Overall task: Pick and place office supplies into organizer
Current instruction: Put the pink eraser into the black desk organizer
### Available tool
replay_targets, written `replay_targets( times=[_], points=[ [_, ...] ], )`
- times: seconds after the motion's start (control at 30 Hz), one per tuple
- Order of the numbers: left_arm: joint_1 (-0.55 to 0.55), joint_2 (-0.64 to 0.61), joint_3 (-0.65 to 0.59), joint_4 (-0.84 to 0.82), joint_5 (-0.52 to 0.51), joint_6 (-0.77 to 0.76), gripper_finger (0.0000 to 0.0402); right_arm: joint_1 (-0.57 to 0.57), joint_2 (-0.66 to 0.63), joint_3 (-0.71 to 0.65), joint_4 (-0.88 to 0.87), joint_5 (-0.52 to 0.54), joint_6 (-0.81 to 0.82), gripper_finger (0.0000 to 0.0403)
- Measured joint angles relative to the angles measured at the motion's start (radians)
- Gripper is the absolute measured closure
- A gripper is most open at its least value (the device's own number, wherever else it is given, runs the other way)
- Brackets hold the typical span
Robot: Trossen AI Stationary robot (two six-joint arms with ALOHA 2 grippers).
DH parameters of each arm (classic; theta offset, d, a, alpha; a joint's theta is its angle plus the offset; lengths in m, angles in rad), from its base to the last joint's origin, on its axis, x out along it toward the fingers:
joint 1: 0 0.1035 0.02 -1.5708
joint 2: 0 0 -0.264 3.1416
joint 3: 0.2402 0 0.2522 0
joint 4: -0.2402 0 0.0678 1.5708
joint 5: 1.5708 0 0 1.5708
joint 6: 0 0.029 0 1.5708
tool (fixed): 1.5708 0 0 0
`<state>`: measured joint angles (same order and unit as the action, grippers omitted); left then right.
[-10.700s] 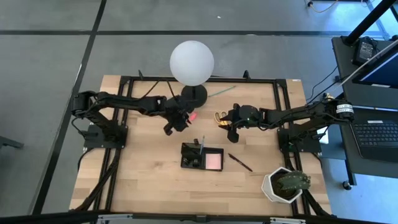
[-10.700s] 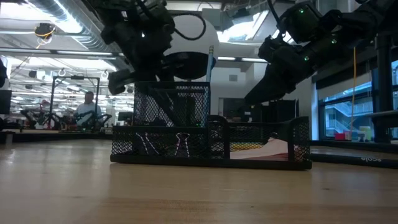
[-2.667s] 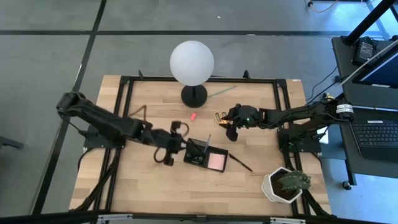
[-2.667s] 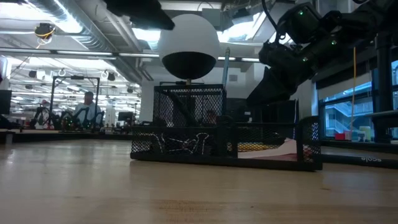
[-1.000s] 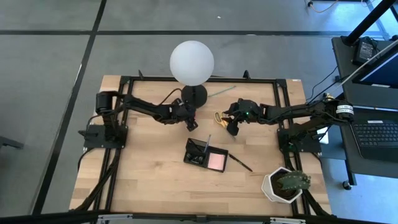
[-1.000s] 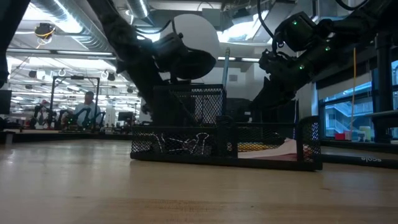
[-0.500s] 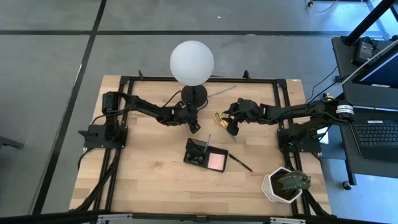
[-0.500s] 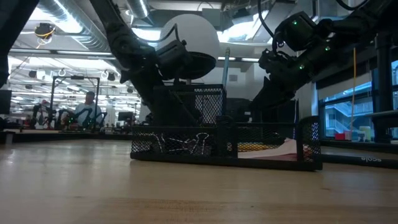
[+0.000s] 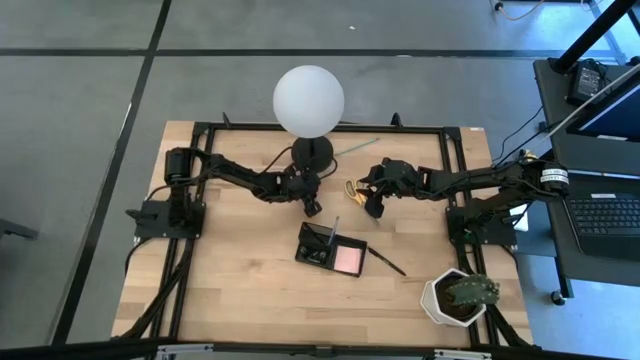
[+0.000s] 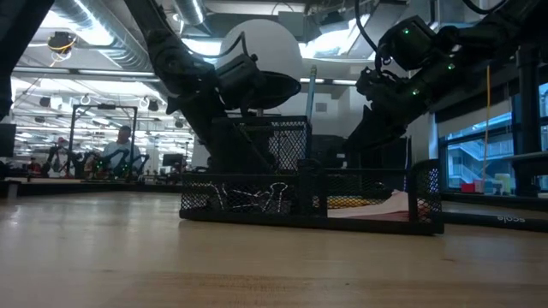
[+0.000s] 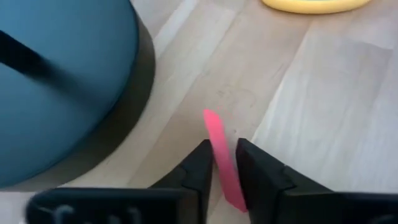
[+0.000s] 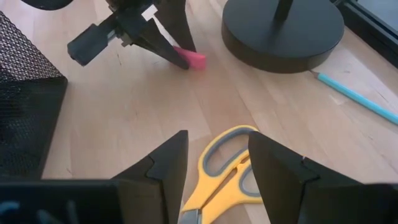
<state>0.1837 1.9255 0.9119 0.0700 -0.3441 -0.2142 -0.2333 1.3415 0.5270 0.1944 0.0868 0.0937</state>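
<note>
the left arm reaches across the table from its base on the left side, its wrist bent down just in front of the lamp base. the left gripper has its two fingers drawn close on either side of a small pink eraser-like piece lying on the wood; the fingers look to be touching it, and the piece rests on the table right beside the round black base. whether the grip is firm cannot be told.

the right arm stretches in from the right side, wrist low, with the right gripper hanging just over the yellow-handled scissors. its fingers stand wide apart and hold nothing; the scissor handles show between them.

one pair of scissors lies on the table between the two grippers. one black mesh organizer sits nearer the table's front edge, with a pink sticky-note pad in one compartment and binder clips in the other. one dark pen lies just beside the organizer. one thin green stick lies near the lamp.
</note>
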Motion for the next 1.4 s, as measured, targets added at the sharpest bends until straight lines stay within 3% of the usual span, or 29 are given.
replay_targets(
  times=[0.17, 0.47, 1.03, 1.2, 1.4],
  points=[
    [-0.002, 0.001, -0.003, 0.022, 0.006, 0.029, 0.0384, 0.000, 0.000, 0.000, -0.003, 0.000, -0.002, 0.0232],
    [-0.019, -0.042, -0.007, 0.004, -0.002, 0.073, 0.0383, 0.000, 0.000, 0.000, -0.005, 0.000, -0.002, 0.0232],
    [-0.141, -0.498, -0.006, -0.267, -0.055, 0.093, 0.0386, 0.000, 0.000, 0.000, -0.006, 0.000, 0.002, 0.0232],
    [-0.233, -0.597, -0.006, -0.244, 0.037, 0.143, 0.0386, 0.000, 0.000, 0.000, -0.005, 0.000, -0.008, 0.0232],
    [-0.377, -0.597, -0.005, -0.154, 0.126, 0.210, 0.0386, 0.000, 0.000, 0.000, -0.005, 0.000, -0.021, 0.0232]
  ],
)
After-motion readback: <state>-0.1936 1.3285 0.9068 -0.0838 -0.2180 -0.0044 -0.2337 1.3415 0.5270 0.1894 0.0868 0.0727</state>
